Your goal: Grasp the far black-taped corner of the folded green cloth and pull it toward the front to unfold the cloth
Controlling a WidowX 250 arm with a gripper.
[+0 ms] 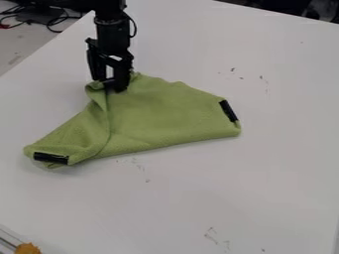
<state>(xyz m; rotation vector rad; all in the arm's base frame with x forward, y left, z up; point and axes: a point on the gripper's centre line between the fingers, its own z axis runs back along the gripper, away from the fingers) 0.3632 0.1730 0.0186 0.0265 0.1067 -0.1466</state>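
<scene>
The black gripper [109,83] hangs down at the upper left, right at the raised top-left part of a green cloth [155,111]. Around the gripper's tip the cloth is bunched, and a fold runs down from there toward the lower left. One black strip [51,158] marks the cloth's lower-left corner, and another black strip [228,110] lies at its right corner. A small dark piece also shows at the gripper's tip; whether it belongs to the cloth is unclear.
The white table [245,193] carries small dark marks. An orange-yellow object [27,248] sits at the bottom-left corner beside a metallic edge. Dark cables [51,19] lie beyond the table at the upper left.
</scene>
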